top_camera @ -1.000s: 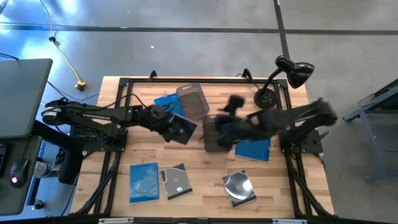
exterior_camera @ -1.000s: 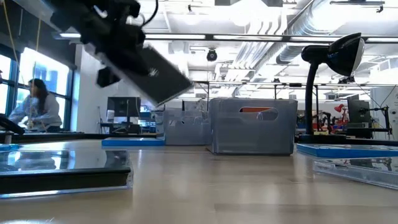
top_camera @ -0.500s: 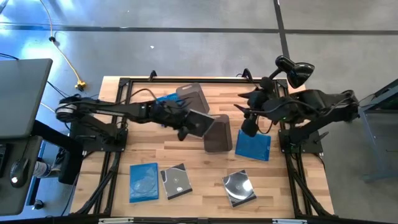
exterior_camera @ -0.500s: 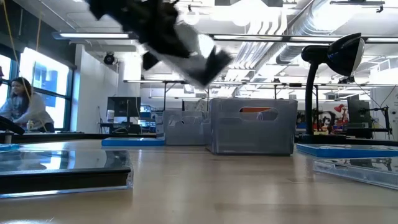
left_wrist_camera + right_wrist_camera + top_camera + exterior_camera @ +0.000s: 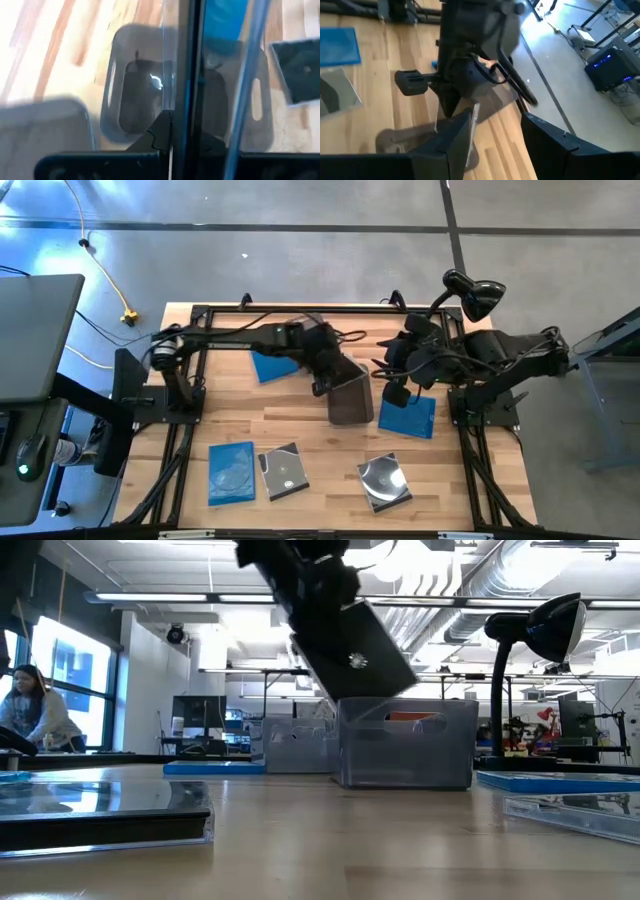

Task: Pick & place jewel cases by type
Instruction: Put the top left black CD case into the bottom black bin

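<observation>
From above, the left gripper grips a dark jewel case right over the nearer grey tub; this arm is the closer one. The right gripper waits just beside the tub, its fingers apart and empty.

From table height, the case hangs tilted above the tub, its long edge sloping down.

In the left wrist view, the tub lies straight ahead of the jaws.

No writing can be read.

Glossy plastic jewel cases on matt wooden table.
</observation>
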{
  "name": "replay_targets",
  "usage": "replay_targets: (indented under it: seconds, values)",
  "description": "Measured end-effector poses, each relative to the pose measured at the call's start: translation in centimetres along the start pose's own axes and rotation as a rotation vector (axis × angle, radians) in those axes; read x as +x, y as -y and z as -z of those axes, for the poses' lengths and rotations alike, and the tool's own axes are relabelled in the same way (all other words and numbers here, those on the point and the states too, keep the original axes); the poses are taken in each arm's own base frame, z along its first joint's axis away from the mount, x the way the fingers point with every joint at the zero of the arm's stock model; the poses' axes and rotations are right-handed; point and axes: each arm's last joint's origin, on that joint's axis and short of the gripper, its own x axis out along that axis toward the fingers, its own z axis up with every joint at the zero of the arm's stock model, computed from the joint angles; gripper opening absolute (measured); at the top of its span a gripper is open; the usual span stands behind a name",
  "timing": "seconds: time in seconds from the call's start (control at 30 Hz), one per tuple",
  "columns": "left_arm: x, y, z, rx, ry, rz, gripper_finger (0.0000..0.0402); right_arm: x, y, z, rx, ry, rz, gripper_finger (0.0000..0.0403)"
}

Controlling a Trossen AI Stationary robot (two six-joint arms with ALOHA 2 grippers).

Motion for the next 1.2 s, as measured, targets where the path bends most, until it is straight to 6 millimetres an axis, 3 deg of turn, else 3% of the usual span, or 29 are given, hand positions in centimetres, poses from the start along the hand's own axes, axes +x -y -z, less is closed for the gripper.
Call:
replay_targets:
  seconds: [0.27,0.53,0.7,0.8,1.2]
  values:
    - [0.5,-0.1,-1.5,0.086,0.004,0.127,0.0014,1.4,-0.8,1.5,-0.06,-0.076,0.018,0.0172]
    - [1.2,-0.9,-0.7,0.104,-0.077,0.027,0.0014,2.8,-1.8,2.6,-0.078,-0.102,0.021,0.0172]
    - [1.3,-0.7,-0.7,0.352,-0.078,0.033,0.0014,3.0,-1.9,2.8,-0.077,-0.105,0.022,0.0172]
    - [1.3,-0.6,-0.6,0.41,-0.081,0.049,0.0014,3.0,-1.9,2.8,-0.058,-0.106,0.02,0.0172]
    - [2.9,-2.0,-0.1,0.229,-0.13,0.037,0.0014,3.0,-1.9,2.8,-0.049,-0.105,0.025,0.0172]
